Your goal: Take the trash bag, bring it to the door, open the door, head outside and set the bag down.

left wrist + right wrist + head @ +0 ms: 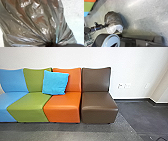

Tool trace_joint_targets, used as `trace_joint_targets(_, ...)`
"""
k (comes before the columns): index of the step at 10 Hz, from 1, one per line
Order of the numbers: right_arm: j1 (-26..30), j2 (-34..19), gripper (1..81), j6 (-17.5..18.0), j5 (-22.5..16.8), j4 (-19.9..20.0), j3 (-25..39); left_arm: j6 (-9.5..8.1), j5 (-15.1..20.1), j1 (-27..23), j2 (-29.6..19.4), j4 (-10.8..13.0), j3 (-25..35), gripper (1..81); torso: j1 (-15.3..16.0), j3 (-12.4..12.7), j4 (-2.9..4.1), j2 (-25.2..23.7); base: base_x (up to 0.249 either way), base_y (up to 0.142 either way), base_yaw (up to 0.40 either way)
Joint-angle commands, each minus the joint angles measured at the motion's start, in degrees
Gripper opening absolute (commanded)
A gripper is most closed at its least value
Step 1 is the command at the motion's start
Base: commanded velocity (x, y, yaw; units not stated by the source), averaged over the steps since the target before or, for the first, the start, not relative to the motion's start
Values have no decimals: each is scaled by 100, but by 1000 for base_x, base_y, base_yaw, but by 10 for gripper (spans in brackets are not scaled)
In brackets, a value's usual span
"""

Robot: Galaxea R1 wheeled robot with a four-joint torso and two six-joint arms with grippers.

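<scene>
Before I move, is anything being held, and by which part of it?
Yes: the left gripper has the shiny, dark plastic trash bag by its gathered part, where the folds draw tightly together.

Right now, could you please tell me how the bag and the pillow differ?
The bag is dark and glossy, while the pillow is bright blue and matt. The bag is bunched at its neck in the left gripper, while the pillow is squarish and leans on the chair backs. Both look soft.

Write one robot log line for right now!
left jaws: closed on trash bag, at neck; place: indoors; ahead: brown seat, orange seat, blue pillow; bag outside: not yet
</scene>
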Motion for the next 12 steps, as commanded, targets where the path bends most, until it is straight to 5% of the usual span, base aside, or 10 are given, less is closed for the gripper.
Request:
trace_joint_targets(1, -10, 194, 811, -26, -31, 103, -304, 1, 392, -501, -384, -30, 494, 10, -351, 510, 0, 549, 0, 0, 0)
trace_joint_targets(6, -370, 511, 811, -43, 109, 41, -594, 168, 366, -264, -428, -21, 547, 10, -1022, 1354, 0, 1583, 0, 0, 0)
trace_joint_targets(8, -449, 633, 811, -52, 136, 33, -674, 325, 375, -150, -455, -21, 547, 10, -1289, 1200, 0, 1985, 0, 0, 0)
trace_joint_targets(12, -1028, 959, 811, -52, 575, -187, -1078, 827, 366, 254, -499, -21, 547, 10, -1746, 1283, 0, 2693, 0, 0, 0)
